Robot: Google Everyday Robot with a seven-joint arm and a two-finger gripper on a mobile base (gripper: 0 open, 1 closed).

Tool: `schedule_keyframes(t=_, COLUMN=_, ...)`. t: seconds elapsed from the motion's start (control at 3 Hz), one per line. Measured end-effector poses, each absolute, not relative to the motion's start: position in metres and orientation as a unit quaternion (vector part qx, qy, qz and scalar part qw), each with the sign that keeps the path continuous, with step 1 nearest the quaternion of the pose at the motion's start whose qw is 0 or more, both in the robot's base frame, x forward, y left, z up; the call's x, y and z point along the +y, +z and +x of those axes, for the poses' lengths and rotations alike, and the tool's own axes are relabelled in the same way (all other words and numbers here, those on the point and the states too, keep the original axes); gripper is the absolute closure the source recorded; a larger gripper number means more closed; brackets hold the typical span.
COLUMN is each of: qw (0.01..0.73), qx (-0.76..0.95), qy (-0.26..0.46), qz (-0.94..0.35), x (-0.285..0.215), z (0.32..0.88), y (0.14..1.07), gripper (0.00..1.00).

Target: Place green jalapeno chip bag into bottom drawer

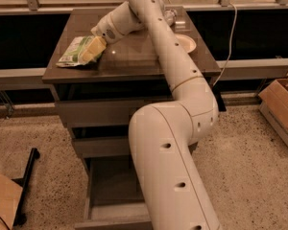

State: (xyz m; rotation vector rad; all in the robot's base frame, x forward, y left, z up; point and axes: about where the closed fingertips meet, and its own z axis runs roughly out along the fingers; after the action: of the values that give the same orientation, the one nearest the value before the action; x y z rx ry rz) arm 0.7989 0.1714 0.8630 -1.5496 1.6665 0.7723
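The green jalapeno chip bag (73, 52) lies flat at the left end of the brown cabinet top (134, 61). My gripper (92, 49) is at the bag's right edge, reaching down over it from the right, and it hides part of the bag. The bottom drawer (110, 188) is pulled out low in front of the cabinet; its grey floor shows and my arm covers its right side.
A white bowl (186, 43) sits on the right of the cabinet top, partly behind my arm. The two upper drawers (93, 114) look closed or only slightly out. A cardboard box (281, 107) stands on the floor at right. A black stand (25, 186) and cardboard (0, 202) are at lower left.
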Motion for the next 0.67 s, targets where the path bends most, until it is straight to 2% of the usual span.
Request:
schedule_keyframes(t=0.33, qw=0.348, qx=0.651, qy=0.318, qz=-0.595, x=0.1896, z=0.7986, y=0.85, gripper=0.0)
schedule_keyframes(t=0.67, qw=0.34, qx=0.654, qy=0.323, qz=-0.593, x=0.1987, z=0.7979, y=0.8457, gripper=0.18)
